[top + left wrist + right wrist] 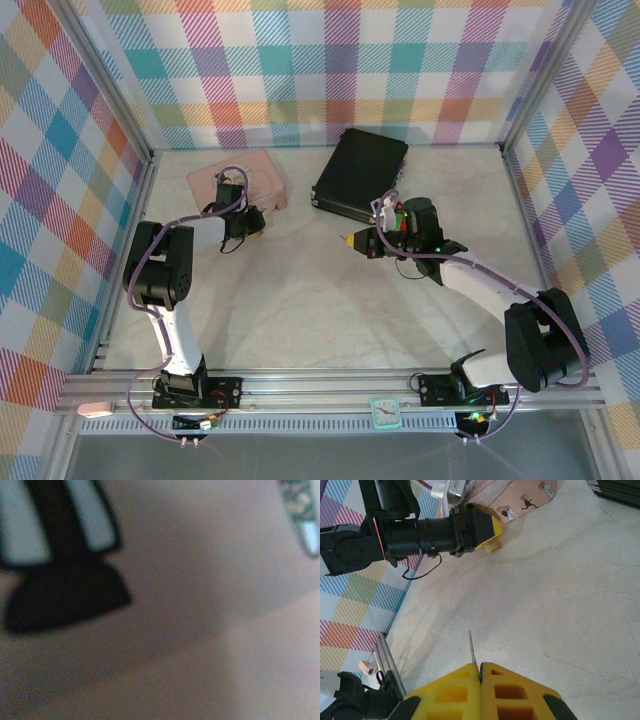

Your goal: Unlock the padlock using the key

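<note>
One slim key [471,649], stiff, light, slippery, blade poking from clenched right gripper [480,670] above table [570,605]; hold by head. Left gripper [489,534] beside pink tin [530,502], open or clenched: cannot tell.

Black joints [160,268] on white links [181,340], purple cables [478,264], yellow jaws with square recesses
</note>
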Robot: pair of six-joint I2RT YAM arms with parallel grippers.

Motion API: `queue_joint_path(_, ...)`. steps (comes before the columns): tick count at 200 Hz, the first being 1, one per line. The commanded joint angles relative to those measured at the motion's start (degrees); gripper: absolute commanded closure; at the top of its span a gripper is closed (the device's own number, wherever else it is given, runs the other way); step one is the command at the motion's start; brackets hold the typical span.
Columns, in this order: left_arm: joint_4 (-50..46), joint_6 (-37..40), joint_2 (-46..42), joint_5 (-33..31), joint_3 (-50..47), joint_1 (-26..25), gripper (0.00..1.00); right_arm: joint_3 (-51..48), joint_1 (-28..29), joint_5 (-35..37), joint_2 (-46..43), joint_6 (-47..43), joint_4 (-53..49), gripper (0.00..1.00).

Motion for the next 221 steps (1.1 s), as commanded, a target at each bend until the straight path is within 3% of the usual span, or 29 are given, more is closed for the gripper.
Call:
queue_joint_path(1,-0.2,-1.7,1.8,-1.1,-0.4,0.7,0.75,0.7,0.3,-1.2,0.4,0.1,1.3,1.00)
queue_joint_path(29,1.7,-4.5,2.6,-2.4,-1.9,0.8,0.76,0.4,0.3,-0.8,0.0,0.2,1.2,1.00)
queue_joint_path(62,2.6,-6.3,2.3,-4.3,-2.8,0.7,0.93,0.2,0.3,-0.7,-0.2,0.3,1.1,1.00)
queue_joint_path(88,2.9,-7.1,0.9,-2.0,-3.5,0.7,1.00,0.0,0.3,-0.2,-0.5,0.3,0.9,1.00)
queue_joint_path(120,5.5,-13.4,-2.8,5.5,-6.1,0.7,1.00,-0.1,0.3,-0.7,1.0,2.5,2.2,1.00)
queue_joint_path(159,15.2,-25.9,-7.6,15.3,-12.3,0.5,1.00,-1.9,0.3,-3.9,5.2,9.9,11.5,1.00)
queue_joint_path(221,32.2,-41.4,-11.4,20.1,-23.2,-2.5,1.00,-2.4,4.8,-7.0,15.4,19.1,24.6,1.00)
